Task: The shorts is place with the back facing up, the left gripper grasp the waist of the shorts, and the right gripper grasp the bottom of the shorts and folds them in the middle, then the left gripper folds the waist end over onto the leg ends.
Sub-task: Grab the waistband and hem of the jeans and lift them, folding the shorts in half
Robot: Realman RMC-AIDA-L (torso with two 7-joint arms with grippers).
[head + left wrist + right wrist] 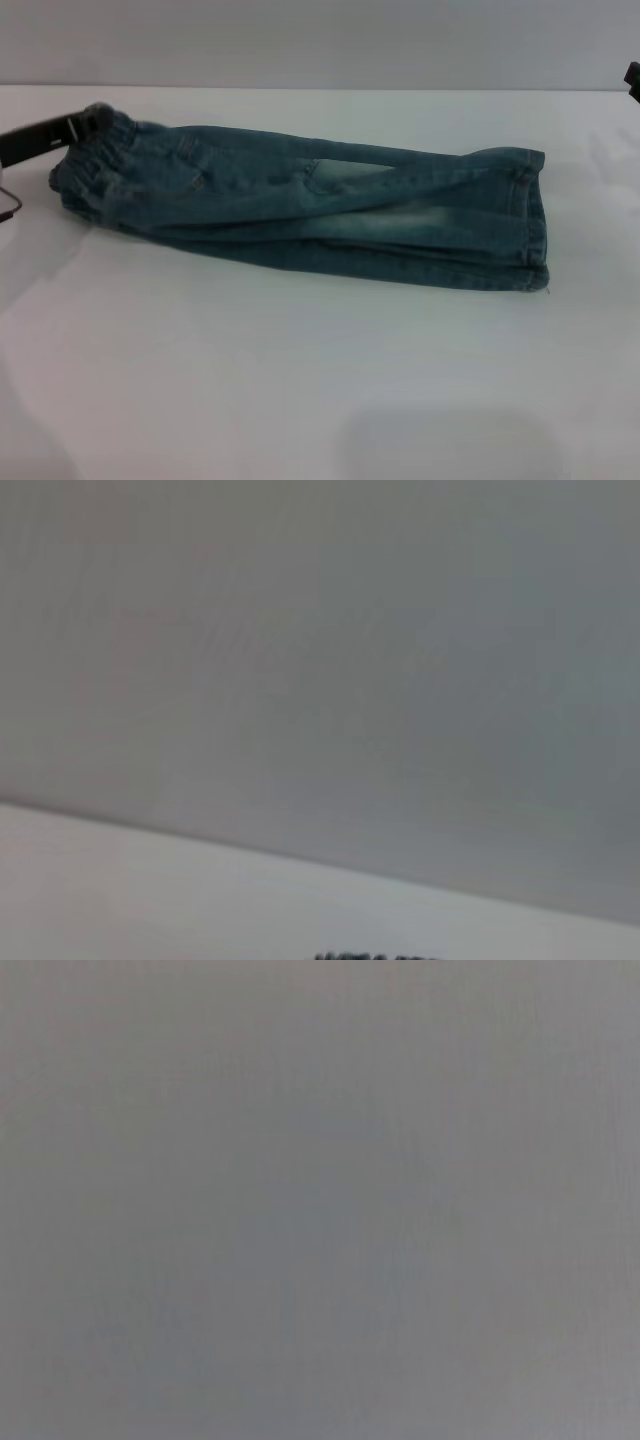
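One pair of blue-green faded denim shorts lying on white desk, already folded lengthwise into a long narrow strip running across head view. Ruffled elastic waist at the robot's left end, bunched and gathered. Flat stitched leg ends at the robot's right end, hems stacked one over the other, lower edge slightly offset. One back patch pocket visible on top layer near middle, paler fade. Paler worn streak along the strip below the pocket. Embroidery not visible from this side.

Left gripper at far left edge of head view, black, reaching in low and touching the far upper corner of the waist; fingers hidden against the gathered denim, so open or clamped: cannot tell. Thin cable loop at left edge just below that arm, near waist.

Right gripper barely in frame at far right edge, raised, well apart from the leg ends, touching nothing; only a dark sliver showing, finger state: cannot tell.

Left wrist view: plain grey wall over white desk, tiny dark sliver at bottom edge, unidentifiable. Right wrist view: uniform grey, nothing discernible.
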